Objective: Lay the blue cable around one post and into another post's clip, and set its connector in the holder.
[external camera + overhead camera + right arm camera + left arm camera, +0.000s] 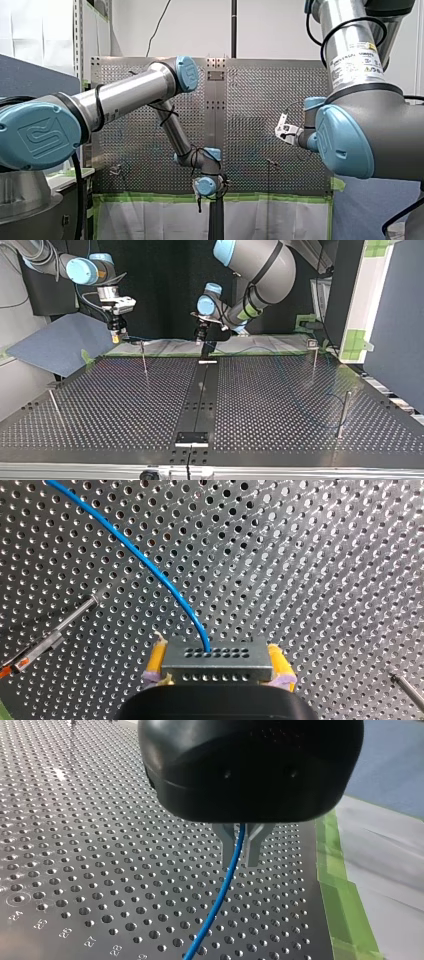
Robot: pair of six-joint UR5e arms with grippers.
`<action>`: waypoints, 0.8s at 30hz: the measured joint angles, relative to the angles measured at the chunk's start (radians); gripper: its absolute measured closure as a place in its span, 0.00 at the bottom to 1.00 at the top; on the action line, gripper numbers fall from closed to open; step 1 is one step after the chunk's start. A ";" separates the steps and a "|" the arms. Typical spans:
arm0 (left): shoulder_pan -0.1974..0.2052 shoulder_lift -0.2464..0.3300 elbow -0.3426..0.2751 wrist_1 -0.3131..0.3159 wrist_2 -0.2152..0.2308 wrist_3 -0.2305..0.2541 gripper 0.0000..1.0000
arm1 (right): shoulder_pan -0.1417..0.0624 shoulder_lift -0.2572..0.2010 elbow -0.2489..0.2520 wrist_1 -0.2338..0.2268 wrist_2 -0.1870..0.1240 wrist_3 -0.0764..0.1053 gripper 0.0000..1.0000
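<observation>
- Left pincer: metal fingers pressing together on blue cable. Cable trailing toward 7 o'clock from fingers, over perforated surface.
- Right pincer: yellow pads clamping grey connector. Cable leaving connector toward 11 o'clock.
- Top view: both pincers hovering near surface's 12 o'clock edge. Nearest post standing at 4 o'clock of right pincer.
- Progress, judging: only pick-up done. Cable not looping any post as far as showing. Rounding post, clipping and seating connector in holder all remaining.
</observation>
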 joint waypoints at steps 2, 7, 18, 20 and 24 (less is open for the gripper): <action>0.000 0.000 0.000 -0.001 -0.003 0.001 0.55 | 0.000 0.000 0.000 0.000 0.000 0.000 1.00; 0.006 0.000 0.000 -0.011 -0.008 0.002 0.55 | -0.003 0.001 0.000 -0.001 0.000 0.000 1.00; 0.010 0.000 0.000 -0.010 0.009 0.003 0.68 | -0.007 0.002 0.000 0.000 0.003 0.000 1.00; 0.010 0.000 0.000 -0.004 0.014 0.002 0.70 | -0.007 0.003 0.000 0.000 0.003 0.000 1.00; 0.010 0.000 0.000 0.004 0.018 -0.002 0.74 | -0.007 0.003 0.000 0.001 0.003 0.000 1.00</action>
